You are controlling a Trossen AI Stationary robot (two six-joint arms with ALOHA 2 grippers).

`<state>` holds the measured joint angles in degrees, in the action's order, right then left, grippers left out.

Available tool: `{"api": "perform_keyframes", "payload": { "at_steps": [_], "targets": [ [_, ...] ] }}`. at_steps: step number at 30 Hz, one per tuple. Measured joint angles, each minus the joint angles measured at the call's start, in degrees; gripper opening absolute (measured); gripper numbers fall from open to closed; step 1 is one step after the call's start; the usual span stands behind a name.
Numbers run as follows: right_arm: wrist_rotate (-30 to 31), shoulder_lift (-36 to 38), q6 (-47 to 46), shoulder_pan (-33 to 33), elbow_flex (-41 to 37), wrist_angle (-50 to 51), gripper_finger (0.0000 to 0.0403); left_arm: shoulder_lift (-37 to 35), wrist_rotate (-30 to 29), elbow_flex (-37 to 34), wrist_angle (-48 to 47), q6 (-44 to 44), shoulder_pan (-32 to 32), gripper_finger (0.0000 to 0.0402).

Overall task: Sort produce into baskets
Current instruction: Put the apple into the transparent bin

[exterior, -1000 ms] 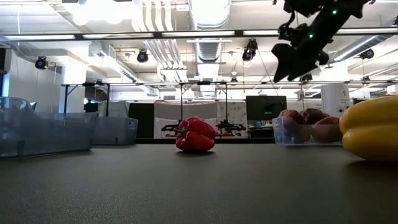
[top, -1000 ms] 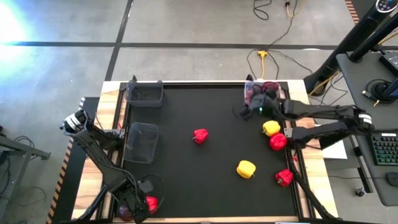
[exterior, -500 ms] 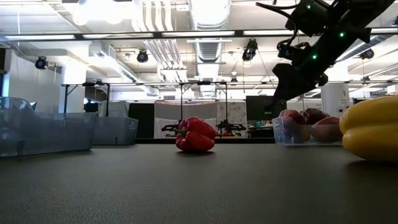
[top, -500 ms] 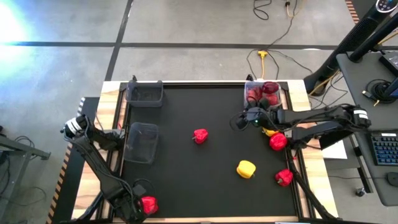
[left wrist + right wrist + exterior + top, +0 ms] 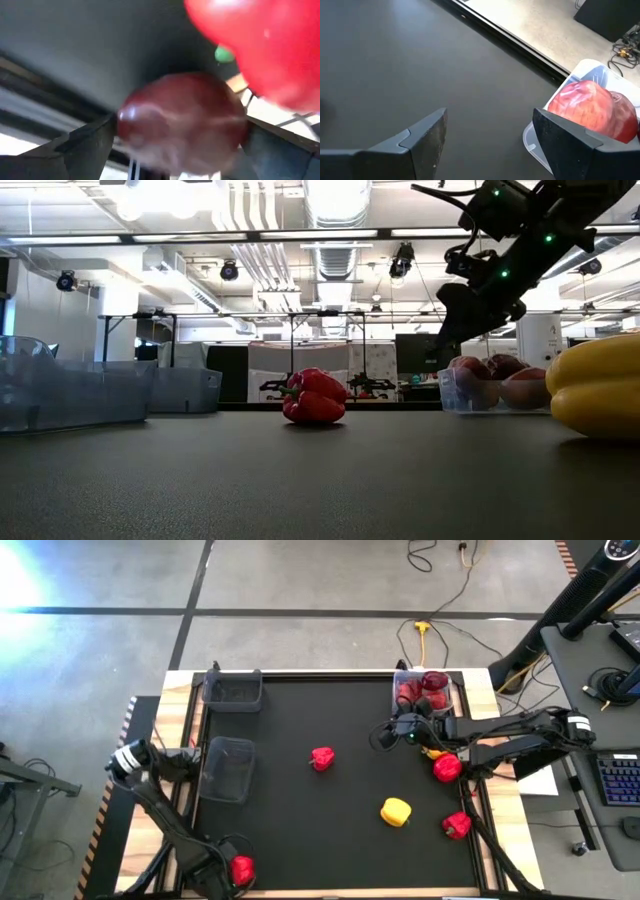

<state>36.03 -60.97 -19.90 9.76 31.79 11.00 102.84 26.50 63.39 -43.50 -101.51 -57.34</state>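
At the table's front-left corner the left gripper [image 5: 222,875] hangs with fingers spread apart around a dark maroon fruit [image 5: 182,122], a red pepper [image 5: 242,867] just beside it. To do this well, centre the fruit between the fingers before closing, so the pepper is not nudged or pinched along. The right gripper [image 5: 385,735], fingers apart and empty, hovers near the clear basket [image 5: 402,678] of maroon fruit at the back-right corner; the empty clear baskets [image 5: 228,770] sit along the left edge.
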Motion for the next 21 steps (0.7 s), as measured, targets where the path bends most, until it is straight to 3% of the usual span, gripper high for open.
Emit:
{"api": "perform_keyframes", "payload": {
  "at_steps": [4, 10, 16, 21],
  "targets": [
    [0.00, 0.00, 0.08, 0.00, 0.00, -0.03, 0.0277, 3.34, 1.20, -0.04, 0.35, 3.42, 0.03, 0.0379],
    [0.00, 0.00, 0.35, 0.00, 0.00, -0.70, 0.0270, 6.69, 9.00, 0.36, -0.29, 10.77, 0.00, 0.0335],
    [-0.04, 0.00, 0.37, 0.00, 0.00, -0.85, 0.0271, 4.85, 6.10, 2.85, -7.07, 13.14, 0.38, 0.0306],
    [-0.57, 0.00, 0.48, -0.02, 0.00, -1.11, 0.0265, 1.80, -0.05, 11.43, -24.00, 15.85, 1.47, 0.0311]
  ]
}}
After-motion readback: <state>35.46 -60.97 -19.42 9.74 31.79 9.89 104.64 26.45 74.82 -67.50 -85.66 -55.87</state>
